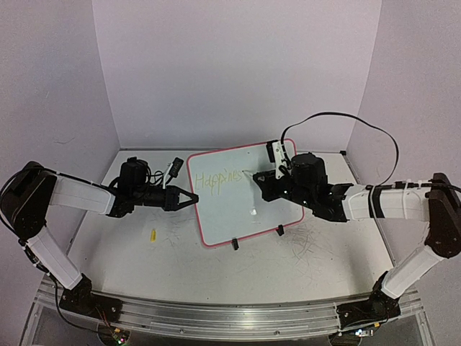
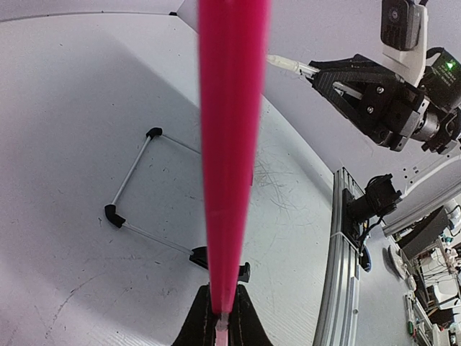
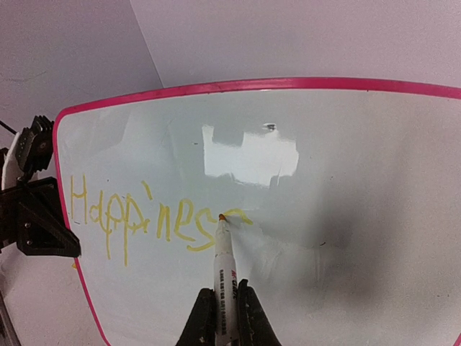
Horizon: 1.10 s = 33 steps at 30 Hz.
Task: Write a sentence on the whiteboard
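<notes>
We see the whiteboard (image 1: pixel 238 216) tilted at the middle of the counter (image 1: pixel 324 256). Our left claw (image 1: pixel 191 198) is clamped on its pink rim at 9 o'clock, and our right claw (image 1: pixel 261 182), at 3 o'clock, grips a marker (image 3: pixel 224 252). The marker's tip touches the board at the end of the sentence (image 3: pixel 144 216) — yellow letters reading "Happines"

Yellow sentence (image 3: pixel 144 216) on the whiteboard (image 3: pixel 360 144) reads "Happines".

Top view high, facing down — wrist views close, share whiteboard (image 1: pixel 230 209).
</notes>
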Each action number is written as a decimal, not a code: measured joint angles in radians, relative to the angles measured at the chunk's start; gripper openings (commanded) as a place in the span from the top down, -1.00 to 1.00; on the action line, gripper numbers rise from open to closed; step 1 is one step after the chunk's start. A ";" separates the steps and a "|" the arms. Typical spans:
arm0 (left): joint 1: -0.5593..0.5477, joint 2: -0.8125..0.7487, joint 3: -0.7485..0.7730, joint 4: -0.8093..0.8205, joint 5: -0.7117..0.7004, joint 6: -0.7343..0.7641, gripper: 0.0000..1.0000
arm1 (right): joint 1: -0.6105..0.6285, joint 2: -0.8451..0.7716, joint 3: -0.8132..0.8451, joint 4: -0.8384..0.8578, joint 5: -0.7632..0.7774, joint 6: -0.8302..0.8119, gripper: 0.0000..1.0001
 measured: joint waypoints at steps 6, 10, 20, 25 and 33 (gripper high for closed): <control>0.000 0.000 0.000 0.000 0.000 0.000 1.00 | 0.005 0.002 0.000 0.000 0.000 0.001 1.00; 0.000 0.000 0.000 0.000 0.000 0.000 1.00 | 0.007 0.002 -0.001 0.000 0.011 0.003 1.00; 0.000 0.000 0.000 0.000 0.000 0.000 1.00 | 0.007 -0.016 -0.026 -0.008 0.049 0.006 1.00; 0.000 0.000 0.000 0.000 0.000 0.000 1.00 | 0.007 -0.025 -0.036 -0.014 0.054 0.009 1.00; 0.000 0.000 0.000 -0.001 0.000 0.000 1.00 | 0.007 -0.027 -0.046 -0.014 0.049 0.020 1.00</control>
